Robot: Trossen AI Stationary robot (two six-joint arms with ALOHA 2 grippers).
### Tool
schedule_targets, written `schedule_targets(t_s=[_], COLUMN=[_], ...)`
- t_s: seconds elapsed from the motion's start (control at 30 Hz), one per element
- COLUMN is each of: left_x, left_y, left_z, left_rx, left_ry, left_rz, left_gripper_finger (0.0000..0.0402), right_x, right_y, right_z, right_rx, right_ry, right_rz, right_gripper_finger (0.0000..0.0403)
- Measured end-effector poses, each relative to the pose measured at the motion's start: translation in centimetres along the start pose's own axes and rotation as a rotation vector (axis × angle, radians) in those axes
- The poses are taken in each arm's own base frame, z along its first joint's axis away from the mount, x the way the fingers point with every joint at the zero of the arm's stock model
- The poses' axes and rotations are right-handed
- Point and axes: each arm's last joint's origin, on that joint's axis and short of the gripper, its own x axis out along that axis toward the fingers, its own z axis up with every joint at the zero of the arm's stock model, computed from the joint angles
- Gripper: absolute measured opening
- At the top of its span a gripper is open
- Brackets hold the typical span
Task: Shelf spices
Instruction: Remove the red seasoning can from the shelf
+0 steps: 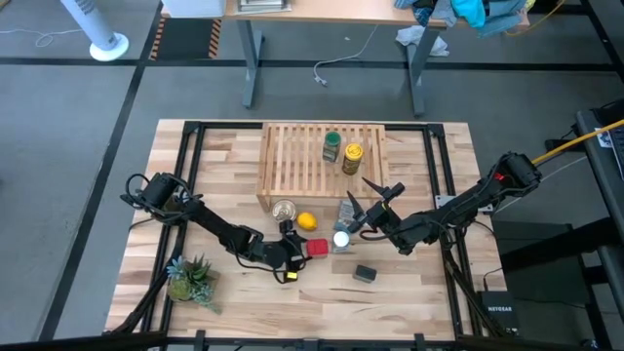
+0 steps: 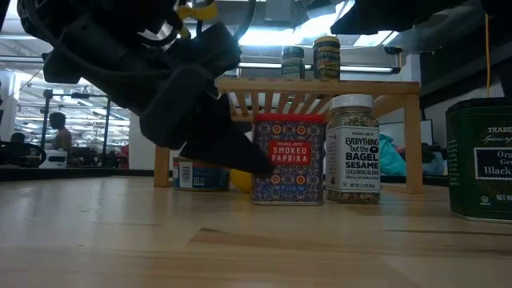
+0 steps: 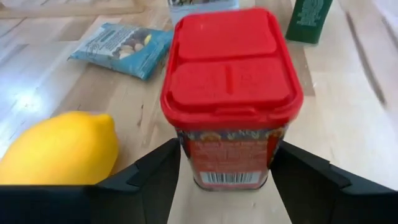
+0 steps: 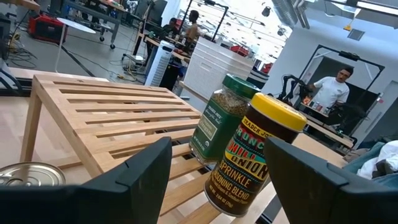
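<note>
Butcher-block table [image 1: 224,302]; shelf [image 1: 292,156] at its far middle carries green-lidded jar [image 1: 331,146] and yellow-lidded jar [image 1: 352,157]. In front of shelf: red tin [image 3: 231,93] between left gripper [image 3: 227,180] fingers, jaws just apart from its sides. Right gripper [image 1: 375,210] nearby, spread, empty.

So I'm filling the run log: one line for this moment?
left gripper: open around red tin, on table | right gripper: open, empty, near shelf | shelved: green-lidded jar, yellow-lidded jar
</note>
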Motion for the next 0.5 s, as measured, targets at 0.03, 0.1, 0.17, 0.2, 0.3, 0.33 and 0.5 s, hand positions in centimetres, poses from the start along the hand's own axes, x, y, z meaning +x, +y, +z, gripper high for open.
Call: schedule_targets(t_s=[0.03, 0.1, 0.17, 0.2, 0.3, 0.33, 0.5], left_x=[0.0, 0.0, -0.2, -0.4, -1.4, -1.8, -4.8], left_y=[0.0, -0.1, -0.2, -0.3, -0.6, -0.7, -0.7], left_z=[0.0, 0.0, 0.1, 0.3, 1.1, 1.5, 3.8], left_rx=[0.011, 0.022, 0.022, 0.023, 0.039, 0.042, 0.083], left_ry=[0.001, 0.000, -0.004, -0.009, -0.033, -0.040, -0.080], left_rz=[-0.001, -0.003, -0.007, -0.012, -0.030, -0.038, -0.048], left_gripper_finger=[0.0232, 0.0232, 0.0232, 0.0232, 0.0232, 0.0232, 0.0232], right_x=[0.0, 0.0, 0.0, 0.0, 0.0, 0.0, 0.0], right_y=[0.0, 0.0, 0.0, 0.0, 0.0, 0.0, -0.4], right_z=[0.0, 0.0, 0.0, 0.0, 0.0, 0.0, 0.3], right_rx=[0.000, 0.000, 0.000, 0.001, 0.001, 0.000, -0.031], right_ry=[0.000, 0.000, 0.000, 0.000, 0.000, 0.000, 0.006], right_rz=[0.000, 0.000, 0.000, 0.000, 0.000, 0.000, -0.020], right_gripper_finger=[0.0259, 0.0259, 0.0259, 0.0259, 0.0259, 0.0259, 0.0259])
